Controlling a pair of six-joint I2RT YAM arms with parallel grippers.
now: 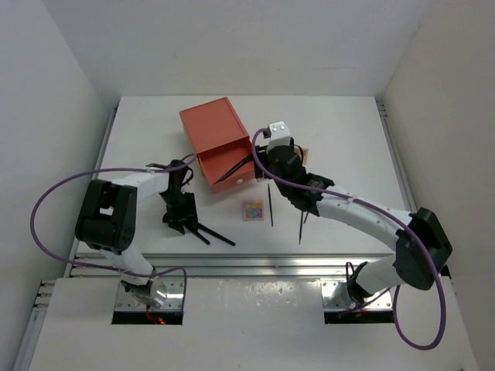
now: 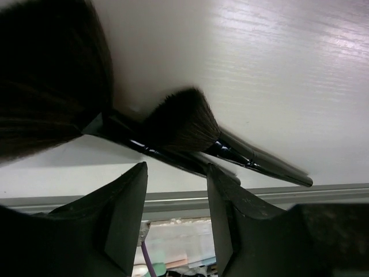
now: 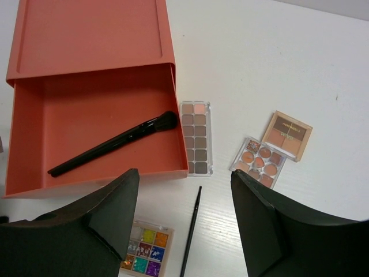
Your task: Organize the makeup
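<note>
The left end effector (image 2: 177,173) is sitting low over the surface (image 2: 271,52), close to its near edge. Its jaws are standing apart, released and clamping nothing. Two black brushes are lying just beyond its fingertips. The large fluffy brush (image 2: 46,75) is filling the left of the wrist view, and its handle is running across in front of the gap between the jaws. The smaller brush (image 2: 181,121) is resting against that handle, its own handle pointing off to the right.

The right end effector (image 3: 183,182) is hanging higher, also released, with nothing between its fingers. Ahead of it is the orange box (image 3: 86,34), whose drawer (image 3: 92,104) is standing pulled out with one black brush (image 3: 115,144) lying diagonally inside. A grey-brown palette (image 3: 195,137) is lying just beside the drawer's wall. Further out, a round-pan palette (image 3: 259,163) and a brown palette (image 3: 288,135) are sitting against each other. Below the fingers, a glitter palette (image 3: 144,249) is showing beside one of them, and a thin stick (image 3: 191,231) is lying in the gap. A second stick (image 1: 302,224) is lying near the right arm.
</note>
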